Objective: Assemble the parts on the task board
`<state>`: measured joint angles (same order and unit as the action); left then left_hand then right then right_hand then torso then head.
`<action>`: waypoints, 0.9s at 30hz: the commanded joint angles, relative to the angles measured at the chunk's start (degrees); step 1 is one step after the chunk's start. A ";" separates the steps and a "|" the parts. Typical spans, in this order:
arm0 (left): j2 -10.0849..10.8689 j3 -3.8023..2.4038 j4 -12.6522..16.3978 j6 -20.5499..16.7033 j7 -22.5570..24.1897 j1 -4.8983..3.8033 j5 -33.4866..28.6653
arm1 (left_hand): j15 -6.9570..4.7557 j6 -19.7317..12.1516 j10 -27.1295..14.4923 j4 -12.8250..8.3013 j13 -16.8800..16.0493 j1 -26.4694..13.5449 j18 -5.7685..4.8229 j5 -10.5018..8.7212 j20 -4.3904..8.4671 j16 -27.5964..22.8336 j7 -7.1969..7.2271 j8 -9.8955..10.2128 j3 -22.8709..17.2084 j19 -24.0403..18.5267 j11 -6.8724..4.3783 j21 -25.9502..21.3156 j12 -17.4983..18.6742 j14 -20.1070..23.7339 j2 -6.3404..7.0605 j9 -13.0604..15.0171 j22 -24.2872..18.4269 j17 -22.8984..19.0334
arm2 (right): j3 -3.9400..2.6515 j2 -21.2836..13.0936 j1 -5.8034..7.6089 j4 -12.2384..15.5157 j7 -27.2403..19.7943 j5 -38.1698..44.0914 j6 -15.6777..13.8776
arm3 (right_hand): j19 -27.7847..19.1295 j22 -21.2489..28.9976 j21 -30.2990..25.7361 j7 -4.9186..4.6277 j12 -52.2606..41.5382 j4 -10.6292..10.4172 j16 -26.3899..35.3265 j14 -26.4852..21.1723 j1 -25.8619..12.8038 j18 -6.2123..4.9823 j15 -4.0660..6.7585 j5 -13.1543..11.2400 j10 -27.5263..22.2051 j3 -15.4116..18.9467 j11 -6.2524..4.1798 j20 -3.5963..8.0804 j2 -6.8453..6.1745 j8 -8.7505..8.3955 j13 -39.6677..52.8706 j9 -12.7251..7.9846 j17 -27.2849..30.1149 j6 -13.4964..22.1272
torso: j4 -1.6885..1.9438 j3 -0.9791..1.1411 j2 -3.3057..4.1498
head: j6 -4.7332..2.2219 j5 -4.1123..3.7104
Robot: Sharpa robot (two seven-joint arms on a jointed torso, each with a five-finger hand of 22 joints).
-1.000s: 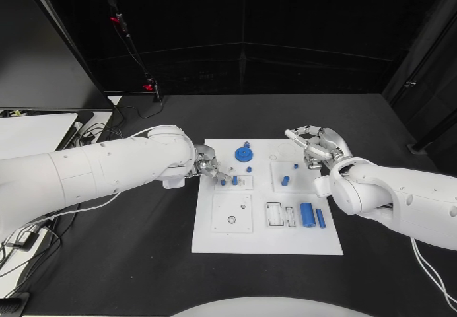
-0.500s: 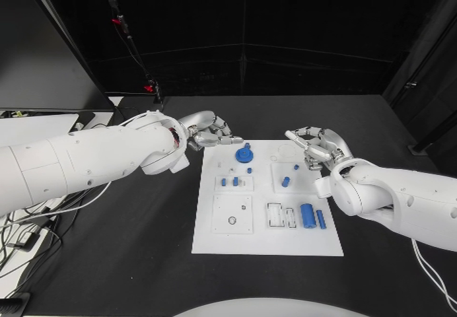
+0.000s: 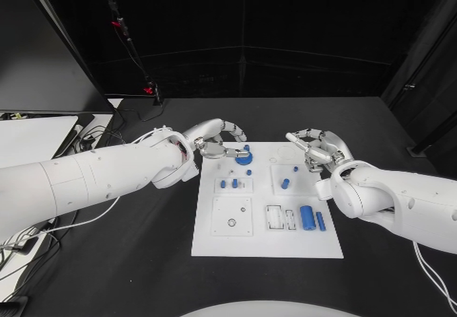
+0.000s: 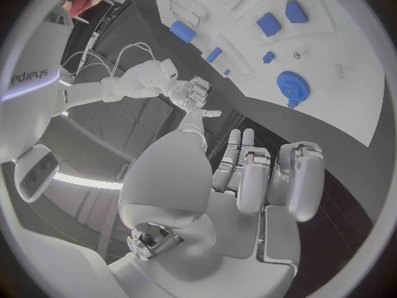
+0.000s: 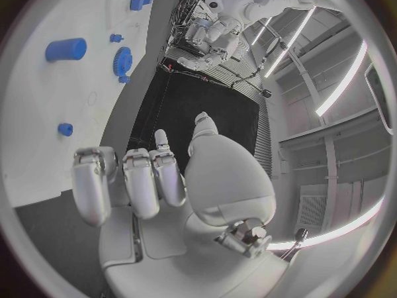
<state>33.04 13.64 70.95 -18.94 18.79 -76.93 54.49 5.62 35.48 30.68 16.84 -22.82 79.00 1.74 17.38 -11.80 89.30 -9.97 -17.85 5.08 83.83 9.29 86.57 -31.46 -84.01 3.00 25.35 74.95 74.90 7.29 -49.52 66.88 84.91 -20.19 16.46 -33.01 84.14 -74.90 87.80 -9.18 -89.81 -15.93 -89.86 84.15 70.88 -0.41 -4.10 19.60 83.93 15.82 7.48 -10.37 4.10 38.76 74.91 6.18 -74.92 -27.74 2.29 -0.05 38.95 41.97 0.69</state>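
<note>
Now the left hand (image 3: 217,141), fingers curled and holding nothing, is being brought from the small pegs to beside the blue gear (image 3: 245,155) at the task board's (image 3: 267,246) far edge; the right hand (image 3: 315,146), fingers curled empty, is hovering.

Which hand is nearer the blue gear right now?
Left. The left hand hovers just beside the blue gear, at the board's far left edge; the right hand sits farther off, across the board.
</note>
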 commanded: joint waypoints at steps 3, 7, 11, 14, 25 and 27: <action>-1.83 -0.08 -2.38 -4.68 5.91 1.00 20.68 | -1.35 2.66 2.52 -0.01 4.96 2.83 -0.89 -2.25 1.16 -0.06 -1.04 1.76 -5.22 3.15 -0.94 1.20 1.72 -3.15 2.69 -4.61 13.93 9.80 | -0.03 -0.09 0.09 0.19 -0.83 -0.07 0.27 | 3.03 -13.65 -0.40 -3.12 -0.19 -0.33 -0.14 5.85 0.14 -0.56 -0.43 0.39 6.07 0.01 0.49 -0.44 0.52 0.01 15.09 -0.05 -15.08 -0.50 | 0.01 0.02 0.02 | -0.01 -0.41; -3.75 -0.08 -5.04 -5.44 6.23 1.95 26.79 | -1.65 5.18 5.43 -0.18 8.96 7.31 -1.34 -2.76 1.63 0.20 -0.53 3.72 -9.20 4.76 -1.32 2.38 2.83 -4.22 2.34 -8.53 14.52 11.50 | -0.03 -0.04 0.09 0.15 -0.84 -0.07 0.29 | 3.03 -13.65 -0.40 -3.12 -0.19 -0.33 -0.14 5.85 0.14 -0.56 -0.43 0.39 6.07 0.01 0.49 -0.44 0.52 0.01 15.09 -0.05 -15.08 -0.50 | -0.01 0.05 -0.05 | -0.08 -0.37; -5.97 -0.09 -8.16 -6.20 5.87 2.98 31.19 | -1.60 7.72 8.95 -1.10 12.01 11.77 -1.73 -4.44 1.64 0.43 -0.45 5.15 -12.45 6.10 -1.33 3.38 3.66 -5.03 1.35 -11.35 15.03 13.00 | -0.03 0.07 0.09 0.21 -0.82 -0.07 0.32 | 3.06 -13.67 -0.37 -3.13 -0.19 -0.32 -0.14 5.85 0.14 -0.55 -0.44 0.37 6.07 0.03 0.49 -0.44 0.51 0.01 15.09 -0.08 -15.08 -0.51 | -0.13 0.01 0.03 | -0.26 -0.48; -7.06 -0.09 -9.75 -6.67 5.93 3.45 34.32 | -1.72 9.18 10.69 -1.09 13.88 13.75 -1.74 -5.39 1.75 0.49 -0.12 6.00 -14.29 6.17 -1.74 3.43 4.66 -5.26 1.51 -12.82 15.05 13.43 | -0.03 0.08 0.09 0.24 -0.80 -0.07 0.32 | 3.06 -13.67 -0.37 -3.13 -0.19 -0.32 -0.14 5.85 0.14 -0.55 -0.44 0.37 6.07 0.03 0.49 -0.44 0.51 0.01 15.09 -0.08 -15.08 -0.51 | -0.05 0.00 0.02 | -0.20 -0.79; -10.04 -0.10 -13.65 -8.41 4.40 4.04 40.16 | -2.01 12.56 14.23 -0.55 18.62 16.78 -1.74 -8.82 2.23 0.66 0.07 8.20 -18.38 6.17 -1.97 3.43 7.96 -5.85 2.15 -16.05 15.05 14.73 | -0.03 0.14 0.09 0.27 -0.70 -0.07 0.29 | 3.06 -13.67 -0.37 -3.13 -0.19 -0.32 -0.14 5.85 0.14 -0.55 -0.44 0.37 6.07 0.03 0.49 -0.44 0.51 0.01 15.09 -0.08 -15.08 -0.51 | 0.00 0.05 0.00 | -0.15 -1.10; -10.52 -0.10 -14.30 -8.06 4.20 4.07 40.37 | -1.97 12.89 14.47 -0.54 18.89 16.89 -1.74 -9.15 2.23 0.67 0.08 8.30 -18.62 6.17 -1.98 3.43 8.19 -5.90 2.23 -16.25 15.05 14.86 | -0.03 0.17 0.09 0.27 -0.68 -0.07 0.28 | 3.06 -13.67 -0.37 -3.13 -0.19 -0.32 -0.14 5.85 0.14 -0.55 -0.44 0.37 6.07 0.03 0.49 -0.44 0.51 0.01 15.09 -0.08 -15.08 -0.51 | 0.02 0.06 -0.01 | -0.13 -1.10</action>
<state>22.72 13.62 57.03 -25.72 23.41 -72.79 91.82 3.96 47.94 44.84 16.29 -4.01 95.34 0.83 8.41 -10.11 89.72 -9.98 -9.81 -13.15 84.02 7.36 89.83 -23.39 -84.19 5.33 9.14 74.94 74.95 7.29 -49.41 66.88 85.00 -20.37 16.46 -32.99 84.15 -74.90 87.80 -9.18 -89.81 -15.93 -89.86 84.15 70.88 -0.41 -4.10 19.60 83.93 15.83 7.48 -10.37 4.10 38.76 74.91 6.19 -74.91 -27.74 2.22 -0.02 38.95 41.85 -0.41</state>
